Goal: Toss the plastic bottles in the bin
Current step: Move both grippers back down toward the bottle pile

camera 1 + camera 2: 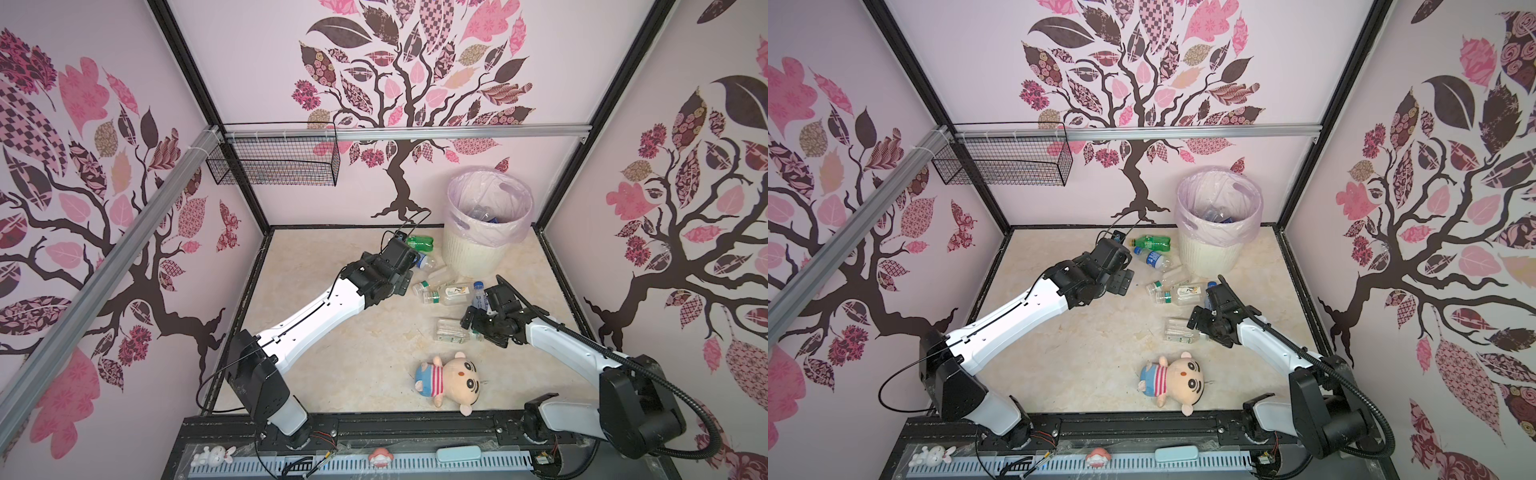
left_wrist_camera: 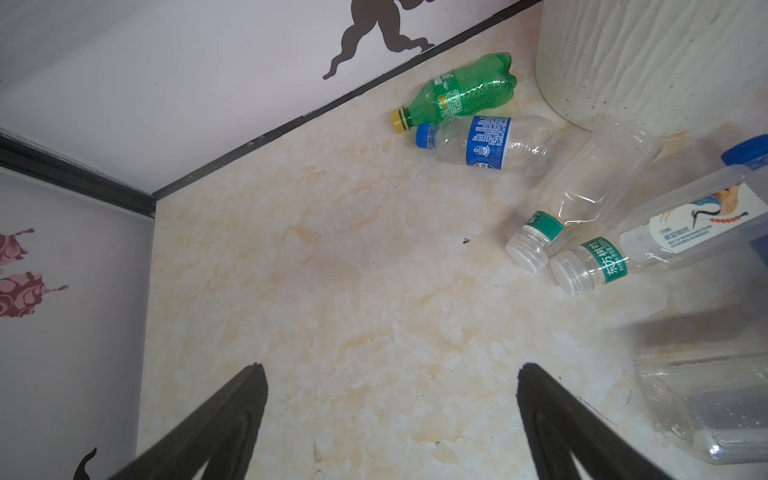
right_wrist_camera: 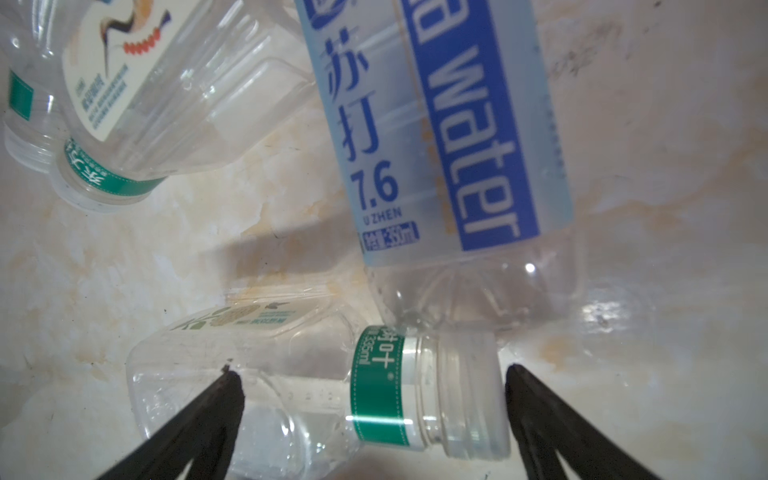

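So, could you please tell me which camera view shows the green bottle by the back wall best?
The left wrist view: the green bottle lies whole and close, yellow cap and label plain. In both top views it is small, near the bin. The right wrist view misses it.

Outstretched left arm [image 1: 307, 316], left claw [image 2: 390, 370] gaping, low right arm [image 1: 565, 340], right claw [image 3: 374, 370] spread wide

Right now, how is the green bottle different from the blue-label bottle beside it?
The green bottle is green plastic; the blue-label bottle is clear. The green bottle has a yellow cap, the blue-label bottle a blue one. Both lie on their sides beside the bin.
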`<action>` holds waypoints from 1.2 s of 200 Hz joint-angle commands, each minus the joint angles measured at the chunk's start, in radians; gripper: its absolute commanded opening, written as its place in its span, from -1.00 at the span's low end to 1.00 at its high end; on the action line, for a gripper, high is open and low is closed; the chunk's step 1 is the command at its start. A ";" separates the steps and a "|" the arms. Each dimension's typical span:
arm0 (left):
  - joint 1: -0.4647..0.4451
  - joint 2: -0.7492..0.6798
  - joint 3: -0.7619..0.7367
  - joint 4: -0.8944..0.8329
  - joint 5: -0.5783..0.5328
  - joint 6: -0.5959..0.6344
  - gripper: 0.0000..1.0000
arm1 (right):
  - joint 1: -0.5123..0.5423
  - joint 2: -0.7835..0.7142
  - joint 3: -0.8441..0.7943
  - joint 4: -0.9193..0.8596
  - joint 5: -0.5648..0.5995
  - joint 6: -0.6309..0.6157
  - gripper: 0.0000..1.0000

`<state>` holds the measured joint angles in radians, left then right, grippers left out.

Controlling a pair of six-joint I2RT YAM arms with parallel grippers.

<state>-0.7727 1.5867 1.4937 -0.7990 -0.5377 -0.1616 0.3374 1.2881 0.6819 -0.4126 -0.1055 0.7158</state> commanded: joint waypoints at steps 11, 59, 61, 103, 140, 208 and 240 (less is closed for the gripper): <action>0.029 -0.051 -0.039 -0.005 0.085 -0.076 0.94 | 0.049 0.044 0.049 -0.002 -0.023 0.057 0.99; 0.113 -0.100 -0.101 -0.025 0.264 -0.182 0.94 | 0.170 0.141 0.138 0.046 -0.022 0.135 0.99; 0.116 -0.102 -0.104 -0.027 0.267 -0.186 0.94 | 0.175 0.147 0.145 0.046 -0.020 0.136 0.99; 0.171 -0.162 -0.192 -0.022 0.410 -0.268 0.94 | 0.268 0.280 0.295 0.055 -0.039 0.147 0.99; 0.190 -0.211 -0.276 -0.013 0.503 -0.335 0.94 | 0.293 0.340 0.392 0.035 -0.057 0.139 0.99; 0.194 -0.194 -0.334 0.035 0.640 -0.289 0.94 | 0.245 0.231 0.443 -0.138 -0.013 0.061 0.99; 0.192 -0.121 -0.322 0.044 0.670 -0.237 0.94 | 0.174 0.128 0.432 -0.218 -0.020 0.041 0.99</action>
<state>-0.5823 1.4117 1.1835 -0.7830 0.0856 -0.4496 0.5598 1.5253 1.0832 -0.5217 -0.1341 0.7856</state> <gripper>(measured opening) 0.972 0.995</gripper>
